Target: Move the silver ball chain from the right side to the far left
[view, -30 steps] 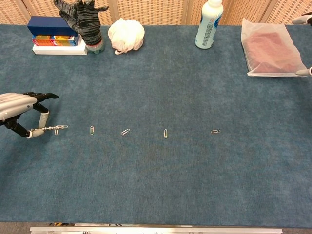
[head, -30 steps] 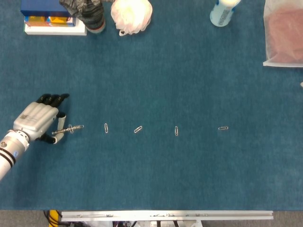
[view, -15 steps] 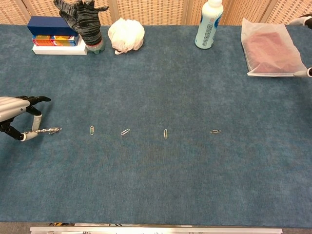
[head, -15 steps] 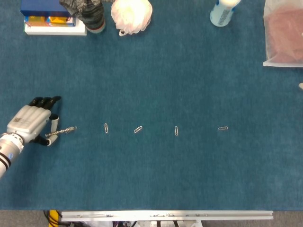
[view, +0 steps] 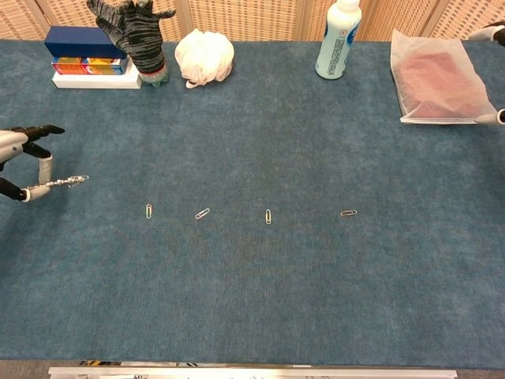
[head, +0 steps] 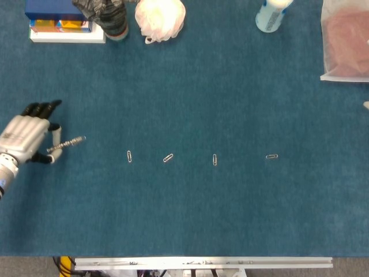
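Left hand (head: pixel 23 138) has lifted the chain further back

Fingers (head: pixel 53 134) pinch the silver ball chain (head: pixel 68 142), which sticks out past their tips.

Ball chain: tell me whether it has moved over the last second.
Yes. The ball chain, pinched by the left hand, has gone left and toward the far edge, further from the leftmost paper clip.

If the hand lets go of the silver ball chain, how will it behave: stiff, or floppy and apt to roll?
The silver ball chain, pinched by the left hand, is short and thin, so probably very light. It sticks out straight from the fingers, which suggests it is fairly stiff and would settle flat. On the blue cloth it will probably not roll.
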`<state>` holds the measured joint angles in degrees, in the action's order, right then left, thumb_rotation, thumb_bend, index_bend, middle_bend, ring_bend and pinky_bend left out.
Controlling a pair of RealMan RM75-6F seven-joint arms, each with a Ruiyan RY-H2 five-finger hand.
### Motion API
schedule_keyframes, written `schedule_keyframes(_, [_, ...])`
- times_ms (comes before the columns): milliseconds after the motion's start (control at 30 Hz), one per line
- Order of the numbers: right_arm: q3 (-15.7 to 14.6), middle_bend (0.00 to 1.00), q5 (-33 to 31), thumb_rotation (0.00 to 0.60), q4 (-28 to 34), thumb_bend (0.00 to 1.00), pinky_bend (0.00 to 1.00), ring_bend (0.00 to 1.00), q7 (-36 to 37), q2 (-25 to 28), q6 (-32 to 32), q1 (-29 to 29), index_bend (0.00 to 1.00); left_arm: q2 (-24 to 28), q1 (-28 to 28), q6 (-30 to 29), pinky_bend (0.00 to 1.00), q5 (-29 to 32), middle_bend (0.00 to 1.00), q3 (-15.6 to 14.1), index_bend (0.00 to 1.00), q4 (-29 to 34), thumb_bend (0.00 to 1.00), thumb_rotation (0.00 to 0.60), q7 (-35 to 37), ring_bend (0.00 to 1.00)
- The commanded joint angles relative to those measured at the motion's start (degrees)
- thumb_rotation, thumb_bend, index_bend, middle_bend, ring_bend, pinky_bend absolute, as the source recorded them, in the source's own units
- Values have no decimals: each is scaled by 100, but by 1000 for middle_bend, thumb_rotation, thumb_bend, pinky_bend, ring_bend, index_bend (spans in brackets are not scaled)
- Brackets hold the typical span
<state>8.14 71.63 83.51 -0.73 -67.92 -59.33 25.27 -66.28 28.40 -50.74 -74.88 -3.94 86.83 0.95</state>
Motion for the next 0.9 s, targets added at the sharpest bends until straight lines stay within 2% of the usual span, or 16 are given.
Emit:
schedule_keyframes(33, [-3,62,5,600,6,0,108,0,5,5,-8,-6,121,22,-30,-17,36,115,0,79,566,-101,360,600,34,0])
schedule_keyframes(167, [-1,62,7,600,30,0,108,0,7,35,-46,-30,121,-28,-72,76,36,331,0,120,545,-341,360,600,7,0])
schedule_keyframes(267, [-2,62,-1,600,47,0,108,0,2,63,-69,-50,121,-26,-121,165,36,442,0,93,482,-414,359,600,-14,0])
schedule_keyframes(367, [1,62,-7,600,66,0,108,0,1,83,-88,-65,121,1,-175,192,36,529,0,72,307,-442,336,600,-80,0])
schedule_keyframes(433, [4,62,-2,600,83,0,108,0,4,94,-110,-75,121,18,-226,124,36,598,0,110,154,-439,218,600,-93,0])
schedule_keyframes(500, [6,62,7,600,106,0,108,0,7,108,-140,-89,121,45,-280,27,37,644,0,176,96,-408,144,600,-16,0])
schedule_keyframes(600, [18,62,19,600,175,0,108,0,-6,163,-233,-133,121,152,-366,-210,37,686,0,306,101,-297,137,600,63,0])
schedule_keyframes(800, [43,62,9,600,449,0,108,0,-114,410,-549,-314,121,370,-641,-1082,56,786,0,648,162,142,139,600,-10,0])
schedule_keyframes(900, [-10,62,-13,600,597,0,108,0,-212,515,-631,-416,121,563,-730,-1263,61,811,0,711,185,408,204,600,-67,0])
